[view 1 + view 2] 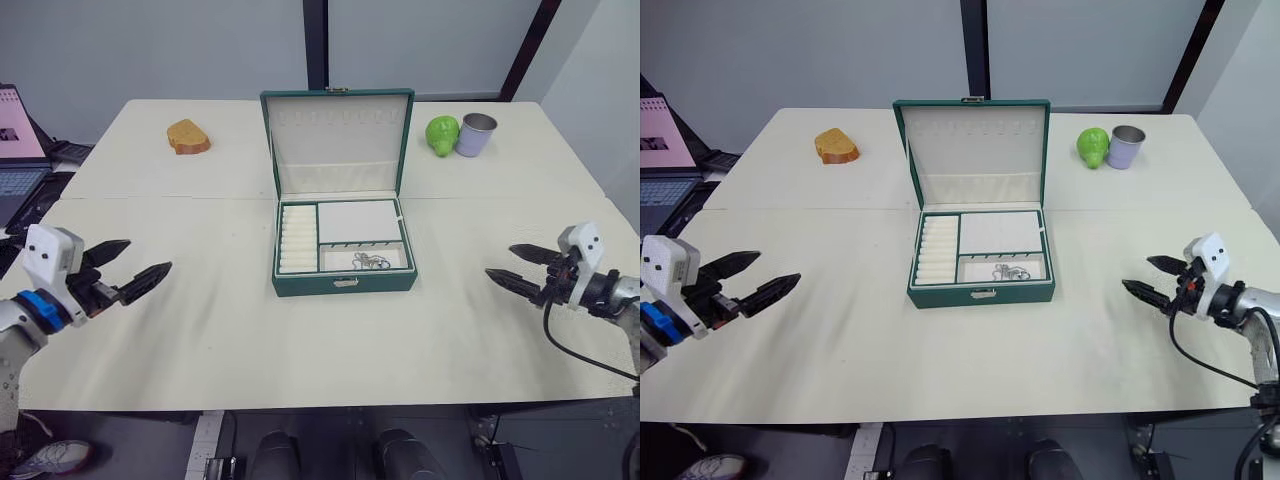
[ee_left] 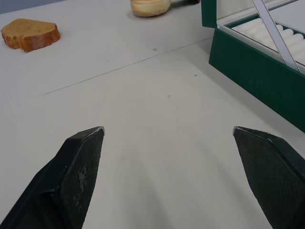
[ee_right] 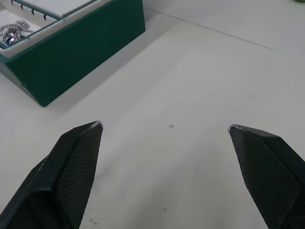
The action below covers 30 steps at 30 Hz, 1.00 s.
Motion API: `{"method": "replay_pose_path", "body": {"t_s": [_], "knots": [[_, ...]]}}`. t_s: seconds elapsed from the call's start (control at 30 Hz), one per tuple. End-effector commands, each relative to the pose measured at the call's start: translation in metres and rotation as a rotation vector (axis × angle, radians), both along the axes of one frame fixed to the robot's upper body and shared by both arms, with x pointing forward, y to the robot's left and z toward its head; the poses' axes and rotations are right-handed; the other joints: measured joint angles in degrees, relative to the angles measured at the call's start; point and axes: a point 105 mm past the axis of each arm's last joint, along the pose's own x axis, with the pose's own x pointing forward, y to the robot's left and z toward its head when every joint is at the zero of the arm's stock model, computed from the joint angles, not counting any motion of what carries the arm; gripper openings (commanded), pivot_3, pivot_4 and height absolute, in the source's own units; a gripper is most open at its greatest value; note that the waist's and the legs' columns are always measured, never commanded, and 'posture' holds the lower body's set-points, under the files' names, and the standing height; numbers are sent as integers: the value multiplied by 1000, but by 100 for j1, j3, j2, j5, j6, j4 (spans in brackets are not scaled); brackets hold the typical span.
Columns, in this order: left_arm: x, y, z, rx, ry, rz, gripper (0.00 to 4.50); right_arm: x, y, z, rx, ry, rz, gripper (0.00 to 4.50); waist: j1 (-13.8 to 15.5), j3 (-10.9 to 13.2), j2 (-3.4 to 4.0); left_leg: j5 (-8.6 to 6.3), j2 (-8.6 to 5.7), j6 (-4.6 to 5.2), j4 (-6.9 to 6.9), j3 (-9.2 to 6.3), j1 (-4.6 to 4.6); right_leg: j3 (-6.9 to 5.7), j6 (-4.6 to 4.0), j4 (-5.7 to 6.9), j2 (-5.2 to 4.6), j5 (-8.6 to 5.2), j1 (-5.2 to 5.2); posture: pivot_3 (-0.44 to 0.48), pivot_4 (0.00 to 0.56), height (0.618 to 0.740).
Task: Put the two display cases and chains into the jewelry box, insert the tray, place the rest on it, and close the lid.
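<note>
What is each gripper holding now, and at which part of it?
Nothing is held. The left gripper and the right gripper are both open over the bare table, apart from the jewelry box.

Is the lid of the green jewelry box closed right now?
No, the lid stands upright behind the jewelry box, showing its cream lining, and the tray with its ring rolls lies exposed below it.

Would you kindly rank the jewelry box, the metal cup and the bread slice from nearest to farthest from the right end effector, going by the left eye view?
1. jewelry box, at the table's centre, to the left of the right end effector.
2. metal cup, far right side.
3. bread slice, far left side.
</note>
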Motion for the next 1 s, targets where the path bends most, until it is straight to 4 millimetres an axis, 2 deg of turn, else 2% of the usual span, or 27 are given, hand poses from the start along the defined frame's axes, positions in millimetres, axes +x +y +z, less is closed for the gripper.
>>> {"method": "replay_pose_path", "body": {"t_s": [0.03,0.07,0.17,0.27,0.4,0.57,0.67,0.83,1.0], "knots": [[13,-8,-1,6,-24,6,4500,8,13,22,38,-96,10,4312,1,0,0,0,0,0,0,0,-1,-1,0,1,0,0,-1,0,150,740],[18,-12,-3,14,-26,3,4500,10,17,21,37,-100,13,4116,1,0,0,0,0,0,1,-1,0,-1,0,2,0,0,0,0,150,740],[36,-23,-7,27,-47,12,3918,23,29,18,14,-122,11,3250,2,0,0,0,0,0,2,-1,0,-1,1,3,0,0,0,0,150,740],[52,-35,-14,10,-48,4,2960,36,44,18,9,-143,23,2212,-1,0,0,1,1,-1,6,-1,0,-3,1,8,1,1,-3,0,150,740],[66,-54,-22,-7,-43,-27,1708,47,60,18,18,-157,34,1235,-3,0,0,1,1,-1,9,2,-3,-2,0,7,0,1,-6,0,150,740],[82,-90,-30,-52,-32,-106,199,59,94,9,24,-159,92,122,-10,-1,1,1,2,-1,12,2,-2,-7,0,11,1,1,-8,0,150,740],[84,-111,-37,-55,-14,-165,79,64,108,3,7,-154,108,34,-16,-1,1,1,2,-1,16,3,-3,-6,0,12,0,1,-10,0,150,740],[87,-131,-45,-69,-7,-203,79,65,122,-4,-6,-143,144,34,-14,-1,1,1,2,-1,19,1,-5,-9,0,12,0,1,-9,0,150,740],[84,-152,-51,-82,4,-264,79,58,136,-2,27,-133,210,34,-14,-2,1,1,3,-1,17,-1,-5,-10,0,14,1,1,-9,0,150,740]]}}
